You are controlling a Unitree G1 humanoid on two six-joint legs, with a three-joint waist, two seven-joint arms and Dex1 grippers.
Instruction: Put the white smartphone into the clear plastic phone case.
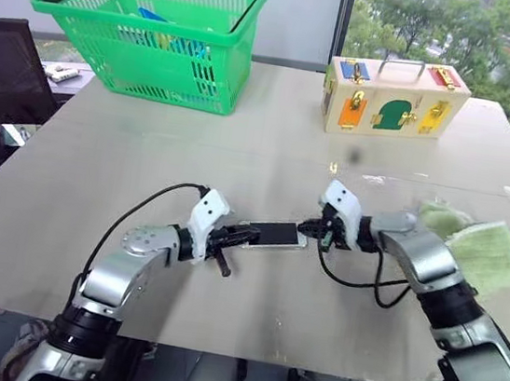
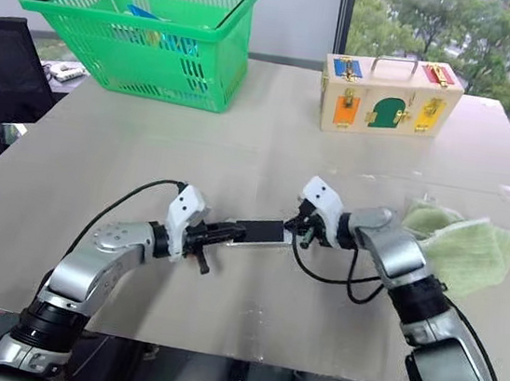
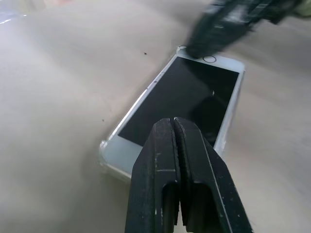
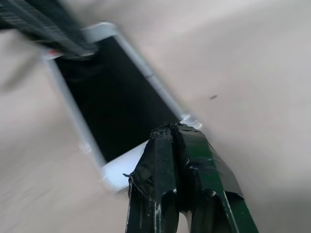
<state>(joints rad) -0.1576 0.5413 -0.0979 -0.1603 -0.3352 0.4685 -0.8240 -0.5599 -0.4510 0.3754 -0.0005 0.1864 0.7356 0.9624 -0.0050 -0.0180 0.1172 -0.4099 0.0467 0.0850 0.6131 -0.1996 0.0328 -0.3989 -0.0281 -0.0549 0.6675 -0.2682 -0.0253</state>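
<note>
At the far left of my worktop (image 1: 133,259) I see a green basket (image 1: 148,36); far right stands a wooden latch box (image 1: 394,99). A pale green cloth (image 1: 483,247) lies crumpled near the right edge.

white smartphone (image 3: 184,99) seated in clear plastic phone case (image 3: 108,156)
it lies flat, dark screen up, mid-table; the case's transparent rim shows at one rounded corner.
</note>
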